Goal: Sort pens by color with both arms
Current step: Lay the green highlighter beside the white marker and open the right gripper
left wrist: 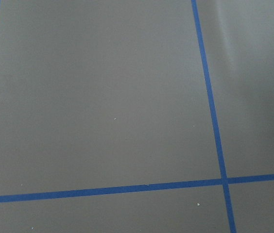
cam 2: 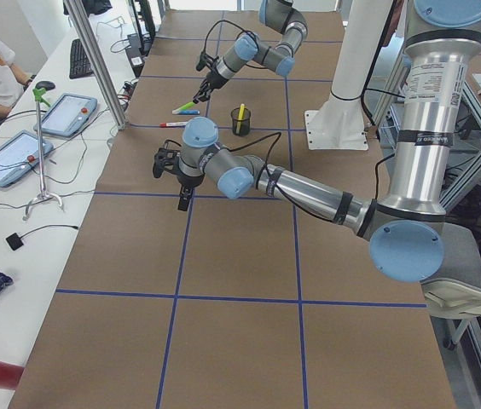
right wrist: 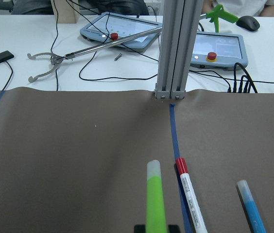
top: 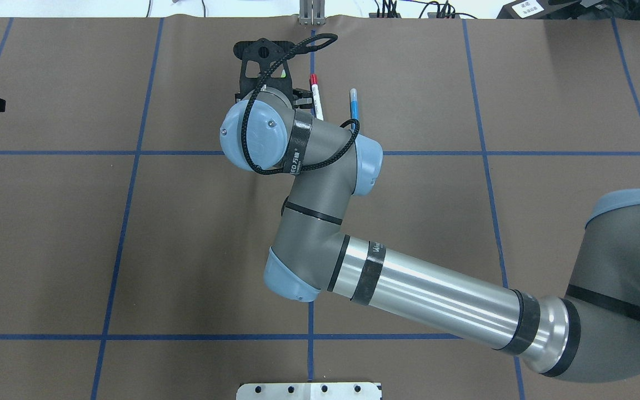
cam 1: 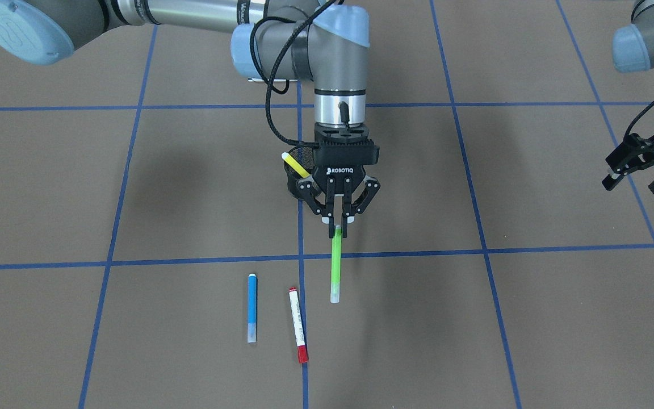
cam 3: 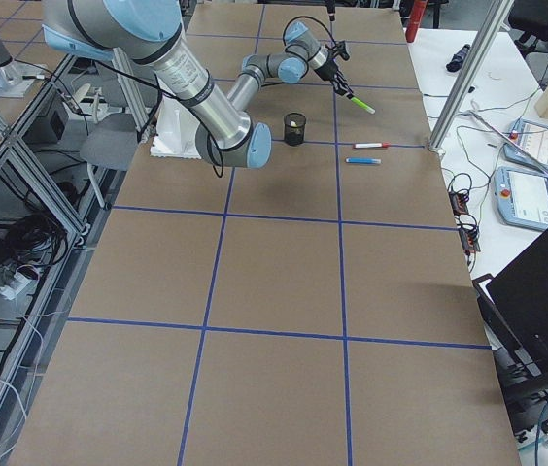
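The right arm's black two-finger gripper [cam 1: 338, 230] is clamped on one end of the slim light green marker pen [cam 1: 335, 267]. The pen sticks out from the fingertips, pointing away from the robot and slanting down toward the brown table mat [cam 1: 531, 318]. Its free tip does not touch the mat. Just to the robot's right of it lies the white-barrelled marker with red ends [cam 1: 298, 324], flat on the mat along a blue tape line [cam 1: 395, 254] of the grid. The slim blue marker [cam 1: 252, 307] lies further right, near the white one but apart from it and roughly parallel to it. Both lie on the far side of the table from the robot. Nearer the robot, right behind the closed gripper, stands the black mesh cup [cam 3: 294, 129]. The yellow marker [cam 1: 295, 165] leans in it, its upper end tilted toward the robot's right. The left arm's black gripper [cam 1: 633, 184] hangs above the mat well off to the robot's left, its fingers spread apart with nothing between them. Its wrist camera looks down on bare brown mat crossed by blue tape. In the right wrist view the green pen rises from the bottom centre, with the white and blue pens to its right.
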Controlling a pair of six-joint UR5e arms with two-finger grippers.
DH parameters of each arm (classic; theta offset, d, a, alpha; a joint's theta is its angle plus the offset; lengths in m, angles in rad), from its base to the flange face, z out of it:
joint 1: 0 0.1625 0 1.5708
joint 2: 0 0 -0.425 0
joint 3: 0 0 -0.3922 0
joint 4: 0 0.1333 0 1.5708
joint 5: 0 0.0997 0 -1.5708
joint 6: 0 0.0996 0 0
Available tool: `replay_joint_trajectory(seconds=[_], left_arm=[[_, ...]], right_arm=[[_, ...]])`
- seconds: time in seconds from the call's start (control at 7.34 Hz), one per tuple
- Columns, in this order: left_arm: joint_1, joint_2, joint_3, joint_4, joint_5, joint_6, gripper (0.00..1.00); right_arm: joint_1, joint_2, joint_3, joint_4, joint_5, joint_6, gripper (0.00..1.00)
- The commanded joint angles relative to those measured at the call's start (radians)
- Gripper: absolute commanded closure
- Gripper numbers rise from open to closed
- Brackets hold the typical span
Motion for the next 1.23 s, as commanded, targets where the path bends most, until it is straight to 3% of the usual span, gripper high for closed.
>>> replay_joint_trajectory(seconds=[0.0,0.54,1.09], left_arm=[[0.003,0.0,0.004,-0.001,0.001,0.0,0.0],[0.003,0.0,-0.002,0.001,0.001,-0.006,0.0],[0.001,0.0,-0.007,0.001,0.0,-0.008,0.0]], right_arm=[[0.012,-0.008,-0.181,0.259,-0.041,-0.01,1.0],[0.01,0.001,-0.286,0.352,-0.045,-0.032,1.0],[0.01,0.081,-0.401,0.353,-0.036,-0.136,1.0]])
